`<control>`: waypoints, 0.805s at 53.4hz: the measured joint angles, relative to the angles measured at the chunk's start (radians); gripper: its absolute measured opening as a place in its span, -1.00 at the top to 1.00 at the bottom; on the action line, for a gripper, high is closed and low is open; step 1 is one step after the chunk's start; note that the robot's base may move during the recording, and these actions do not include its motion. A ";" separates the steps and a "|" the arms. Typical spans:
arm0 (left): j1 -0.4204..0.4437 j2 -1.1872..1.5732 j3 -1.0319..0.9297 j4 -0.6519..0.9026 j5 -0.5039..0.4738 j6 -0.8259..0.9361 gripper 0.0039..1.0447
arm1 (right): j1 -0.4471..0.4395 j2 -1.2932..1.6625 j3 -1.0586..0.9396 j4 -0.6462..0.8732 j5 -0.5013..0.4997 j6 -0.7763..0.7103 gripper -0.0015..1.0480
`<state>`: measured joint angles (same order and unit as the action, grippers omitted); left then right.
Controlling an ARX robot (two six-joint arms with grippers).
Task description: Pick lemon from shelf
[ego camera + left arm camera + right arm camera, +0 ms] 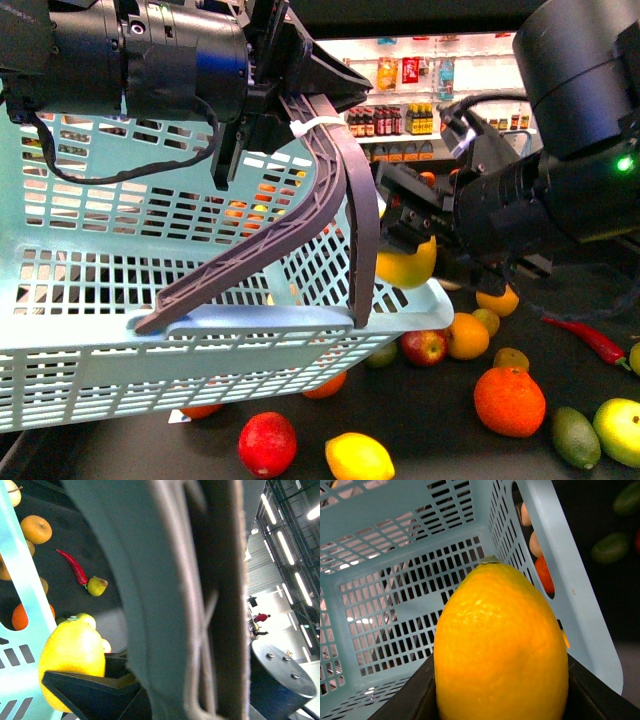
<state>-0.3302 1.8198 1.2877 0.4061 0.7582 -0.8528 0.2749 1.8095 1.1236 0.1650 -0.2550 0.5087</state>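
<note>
Right end effector (408, 258): clenched on the lemon (405, 266). In the right wrist view the dark fingers (407, 697) press on both flanks of the lemon (500, 645), across its widest part, with the stem nub pointing away from the wrist.

Lemon position: lifted clear of the shelf (430, 445), hanging just beside the grey handle (335, 190) at the near corner of the pale blue basket (120, 290). The right wrist view looks past the fruit into the basket's slotted interior (395, 580), so the lemon sits at the mouth, not yet inside.

Left end effector (292, 72): closed on the handle top. The basket hangs tilted from it, above the shelf deck.

Handling, judged: firm rind, moderate weight, will not bruise under a modest squeeze. The skin looks waxy and pebbled, and the oval shape could roll or pivot between flat pads. The present hold across the belly seems the right place; the tapered ends would slip.

Further out on the black deck: a red apple (267, 443), a loose yellow citrus (358, 457), an orange (510, 400), a lime (575, 437) and a red chilli (585, 340), all well apart from the held fruit.
</note>
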 joint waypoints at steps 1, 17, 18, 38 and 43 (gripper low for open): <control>0.000 0.000 0.000 0.000 0.000 0.000 0.89 | 0.001 0.005 0.000 0.001 0.000 0.000 0.05; 0.000 0.000 0.000 0.000 -0.001 0.000 0.89 | 0.036 0.074 0.031 0.025 -0.004 0.018 -0.17; 0.000 0.000 0.000 0.000 -0.001 0.000 0.89 | 0.036 0.074 0.032 0.031 -0.005 0.018 -0.24; 0.000 0.000 -0.002 0.000 -0.002 -0.002 0.89 | -0.091 0.008 0.023 0.128 -0.084 0.011 -0.86; 0.000 0.000 -0.002 0.000 -0.002 -0.005 0.89 | -0.161 0.003 0.028 0.139 -0.087 0.000 -0.86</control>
<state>-0.3302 1.8198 1.2858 0.4061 0.7563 -0.8574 0.1139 1.8130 1.1519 0.3038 -0.3416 0.5083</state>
